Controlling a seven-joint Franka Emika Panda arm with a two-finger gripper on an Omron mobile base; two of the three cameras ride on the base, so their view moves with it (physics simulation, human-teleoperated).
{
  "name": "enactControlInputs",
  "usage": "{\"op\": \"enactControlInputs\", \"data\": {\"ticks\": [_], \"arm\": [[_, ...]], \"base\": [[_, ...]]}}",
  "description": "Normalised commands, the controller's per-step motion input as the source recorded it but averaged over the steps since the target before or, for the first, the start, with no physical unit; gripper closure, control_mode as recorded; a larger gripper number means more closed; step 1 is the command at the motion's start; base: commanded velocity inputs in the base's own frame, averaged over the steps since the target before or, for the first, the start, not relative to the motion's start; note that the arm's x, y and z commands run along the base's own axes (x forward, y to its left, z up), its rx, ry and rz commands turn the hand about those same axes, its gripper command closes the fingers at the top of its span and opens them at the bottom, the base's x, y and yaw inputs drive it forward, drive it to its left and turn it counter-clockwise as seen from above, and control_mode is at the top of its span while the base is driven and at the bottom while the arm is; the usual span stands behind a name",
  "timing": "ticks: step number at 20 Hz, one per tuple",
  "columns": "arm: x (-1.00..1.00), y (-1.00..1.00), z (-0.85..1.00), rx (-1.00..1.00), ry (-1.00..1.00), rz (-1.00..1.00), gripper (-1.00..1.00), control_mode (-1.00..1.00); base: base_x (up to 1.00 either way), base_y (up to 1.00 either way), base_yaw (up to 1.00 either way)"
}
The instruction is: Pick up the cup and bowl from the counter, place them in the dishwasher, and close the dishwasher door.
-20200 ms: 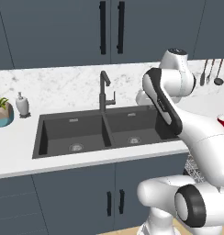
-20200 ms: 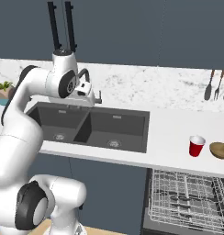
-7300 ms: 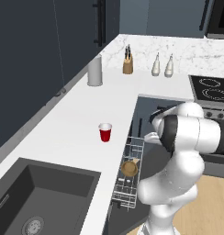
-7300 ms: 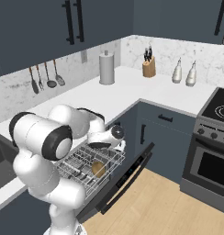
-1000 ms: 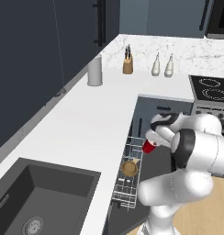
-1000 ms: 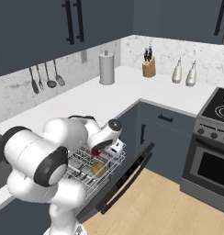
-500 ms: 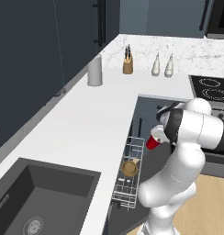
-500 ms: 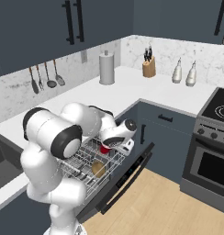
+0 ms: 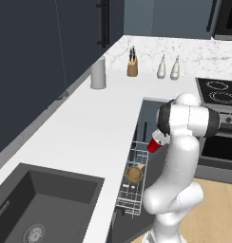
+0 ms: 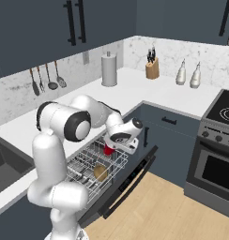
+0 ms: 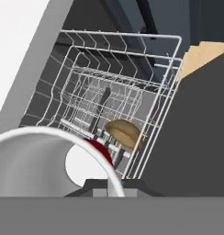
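Compared with half a second back, the arm has swung a little further and the cup now sits slightly further left in the left base view, closer to the rack; the base and everything else look unchanged.

So right now the tool is pinching the red cup and holding it tilted above the pulled-out white wire rack of the dishwasher. From the hand camera you get the cup's white inside and rim up close at the bottom left, with a sliver of red showing past it, and the rack below.

The bowl is already lying in the rack, tipped on its side between the wires; it's the tan thing in the right base view and in the hand view too. The dishwasher door is dropped open, black bar handle facing the wood floor.

On the tabletop further back there's a grey canister, a knife block and two bottles by the stove.
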Motion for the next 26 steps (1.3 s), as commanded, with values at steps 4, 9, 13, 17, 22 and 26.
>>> {"op": "enactControlInputs", "data": {"ticks": [4, 9, 13, 17, 22, 26], "arm": [[0.47, 0.13, -0.55, -0.05, 0.00, 0.10, 1.00, -1.00], [0.66, 0.01, -0.43, -0.01, -0.01, 0.06, 1.00, -1.00], [0.37, -0.08, -0.37, 0.00, -0.15, 0.08, 1.00, -1.00], [0.39, 0.05, -0.46, 0.00, -0.07, 0.06, 1.00, -1.00], [0.44, 0.11, -0.42, 0.00, 0.02, 0.03, 1.00, -1.00], [0.37, 0.14, -0.23, 0.00, 0.06, 0.00, 1.00, -1.00]], "base": [[0.00, 0.00, 0.00], [0.00, 0.00, 0.00], [0.00, 0.00, 0.00], [0.00, 0.00, 0.00], [0.00, 0.00, 0.00], [0.00, 0.00, 0.00]]}}
